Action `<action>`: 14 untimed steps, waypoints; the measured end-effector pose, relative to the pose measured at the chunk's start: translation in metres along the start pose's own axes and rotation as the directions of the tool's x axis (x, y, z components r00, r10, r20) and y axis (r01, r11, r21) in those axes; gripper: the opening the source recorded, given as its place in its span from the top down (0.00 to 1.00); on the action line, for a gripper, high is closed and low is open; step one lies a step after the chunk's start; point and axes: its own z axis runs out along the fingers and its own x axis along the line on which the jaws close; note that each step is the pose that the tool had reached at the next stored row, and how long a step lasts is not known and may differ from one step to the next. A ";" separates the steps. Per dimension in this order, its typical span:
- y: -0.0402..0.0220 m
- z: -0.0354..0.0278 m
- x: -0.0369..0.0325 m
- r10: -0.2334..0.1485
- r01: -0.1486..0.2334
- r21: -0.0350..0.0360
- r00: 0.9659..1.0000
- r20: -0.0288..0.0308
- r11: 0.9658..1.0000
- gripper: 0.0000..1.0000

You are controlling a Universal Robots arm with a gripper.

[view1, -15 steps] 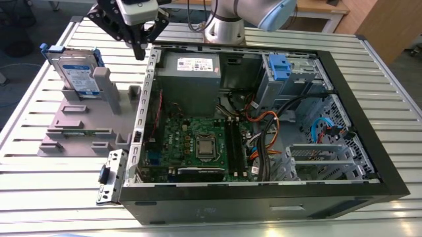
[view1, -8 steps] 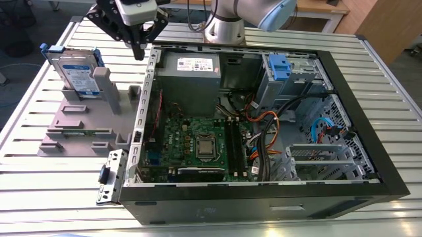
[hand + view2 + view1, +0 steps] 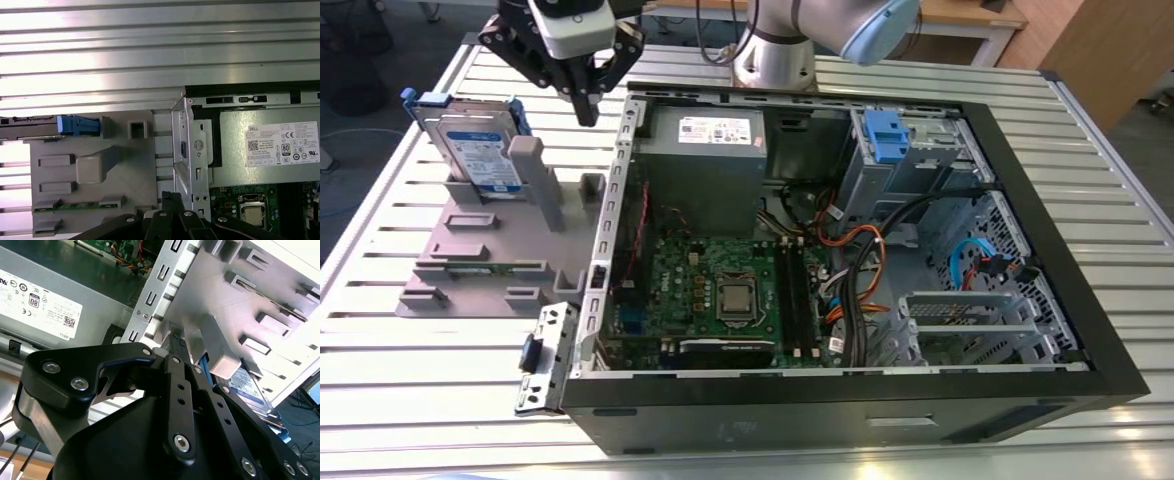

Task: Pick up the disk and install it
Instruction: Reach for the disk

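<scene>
Hand [image 3: 588,108] hangs high over the grey plastic stand [image 3: 480,250], roughly above the gap between the stand's posts and the rear wall of the open computer case [image 3: 854,412]. Fingers look pinched together with nothing between them; same in both wrist views, so I read it as closed and empty. The disk [image 3: 471,150] isn't picked yet: it stands on edge in the stand, label face toward the exterior camera, blue bracket wrapped around it. Key relation: the disk sits toward the exterior view's left of the hand and lower, near but apart, no contact. In the first wrist view the disk [image 3: 30,127] shows edge-on as a thin strip ending at the blue bracket [image 3: 77,125], so its upper edge runs along the slats of the metal desk [image 3: 150,50]. Judgement: the hand isn't over that edge and isn't spread for it. The power supply [image 3: 707,160] is inside the case, at its rear by the wall nearest the stand.
</scene>
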 end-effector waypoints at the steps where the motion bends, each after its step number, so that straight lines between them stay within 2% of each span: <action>1: 0.0000 0.0001 0.0001 0.000 0.000 0.000 1.000 0.000 1.000 0.89; 14: -0.0003 0.0010 0.0029 0.000 0.000 0.000 1.000 0.000 1.000 0.89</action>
